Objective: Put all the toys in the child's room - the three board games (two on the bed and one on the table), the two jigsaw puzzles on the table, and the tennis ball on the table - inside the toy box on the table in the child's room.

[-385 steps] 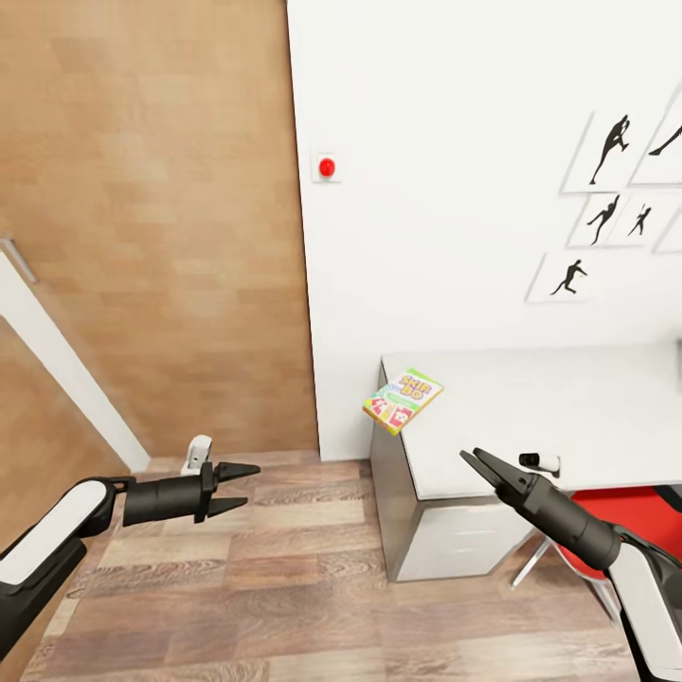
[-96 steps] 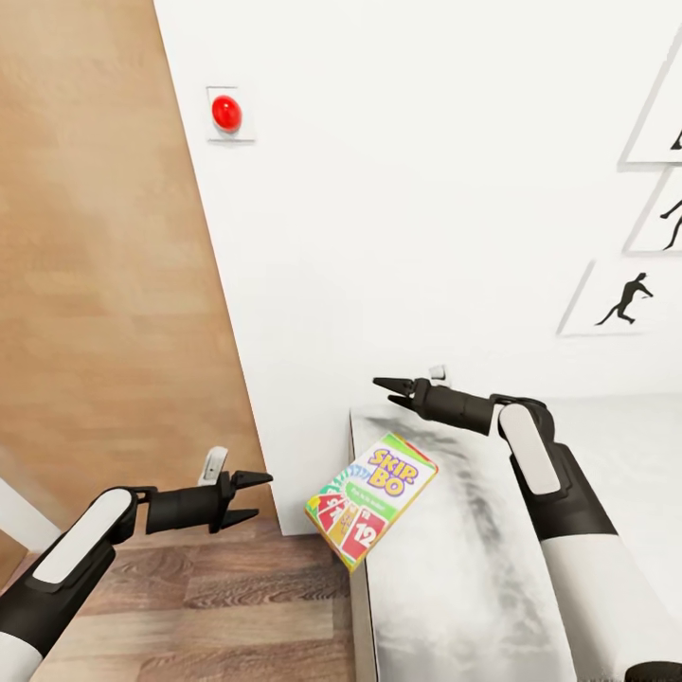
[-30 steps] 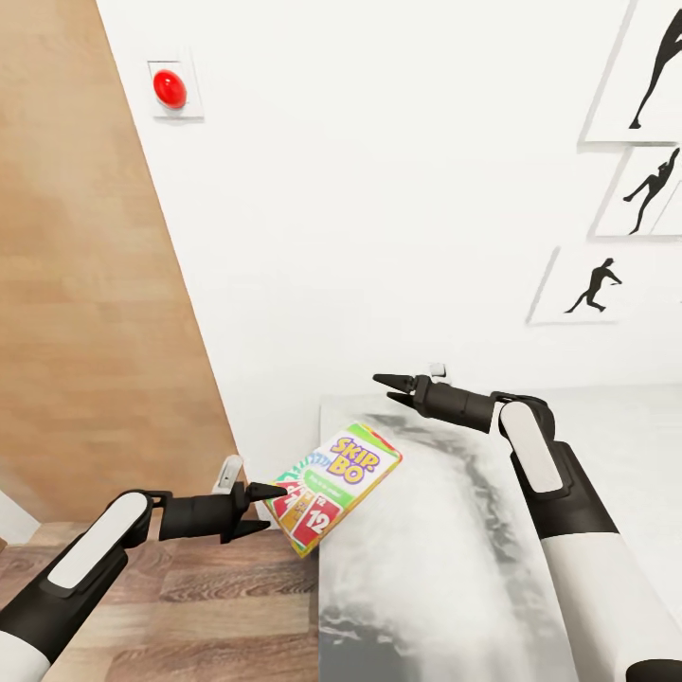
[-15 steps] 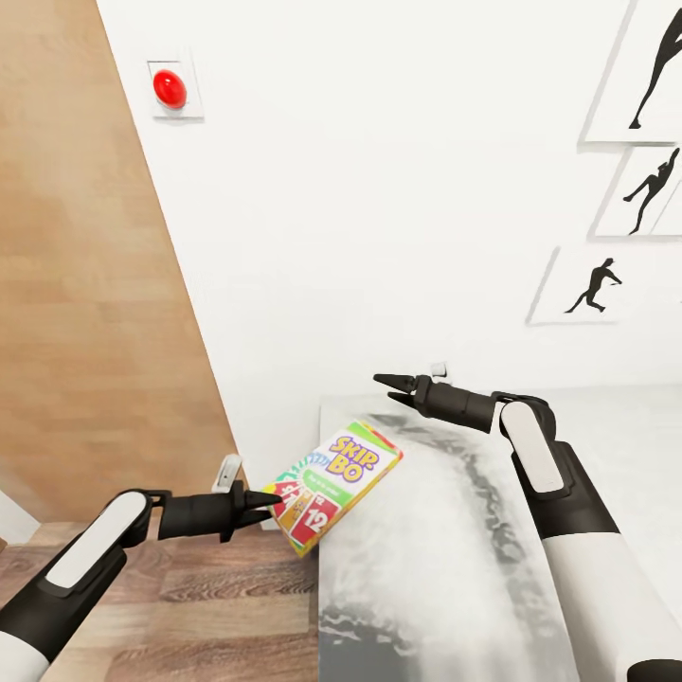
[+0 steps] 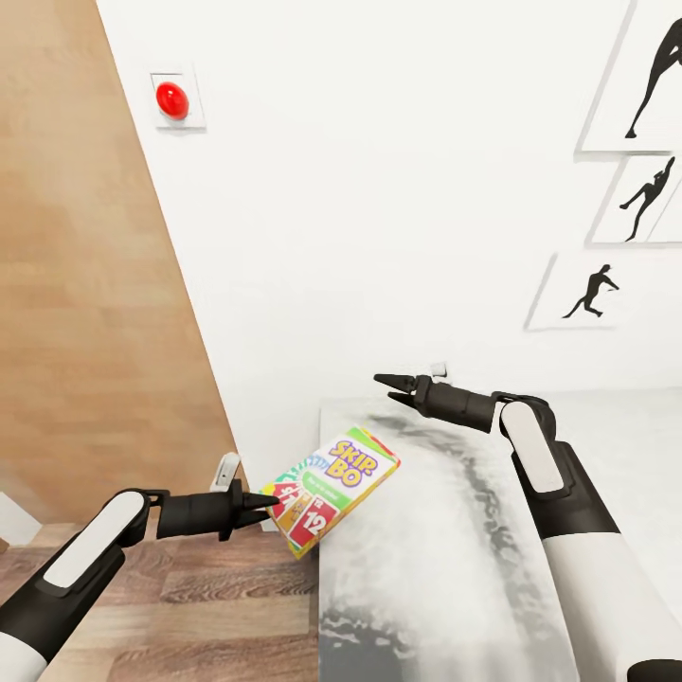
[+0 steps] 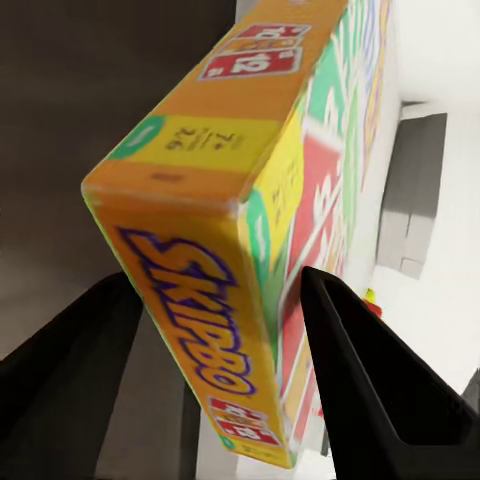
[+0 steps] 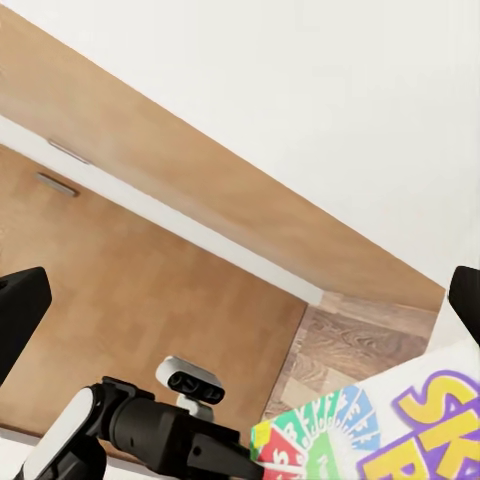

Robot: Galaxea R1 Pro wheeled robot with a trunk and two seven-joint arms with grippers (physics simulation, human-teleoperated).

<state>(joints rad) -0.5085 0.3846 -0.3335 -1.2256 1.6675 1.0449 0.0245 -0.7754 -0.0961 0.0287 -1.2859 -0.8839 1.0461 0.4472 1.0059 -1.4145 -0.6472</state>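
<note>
White wall behind, hung with framed black silhouettes of athletes at the right and fitted with a round red button on a white plate at the upper left. Wood-panelled wall to the left, plank floor below.

Table with a pale grey mottled top reaching from the wall toward the camera, its left edge just past the board game.

Right arm stretched over the table's far end, white forearm and black wrist, right gripper pointing left above the table near the wall, fingers a little apart and holding nothing.

Left arm low at the left, over the floor, left gripper at the table's corner. In the left wrist view, left gripper's two dark fingers closed on the box's corner from either side, pinching it.

Board game, a flat white, green and red box reading "SKIP BO" in purple on yellow, with a red card marked "12", tilted and overhanging the table's left corner, its lower end between the left gripper's tips. Orange side panel reading "SKIPBO" close up in the left wrist view.
</note>
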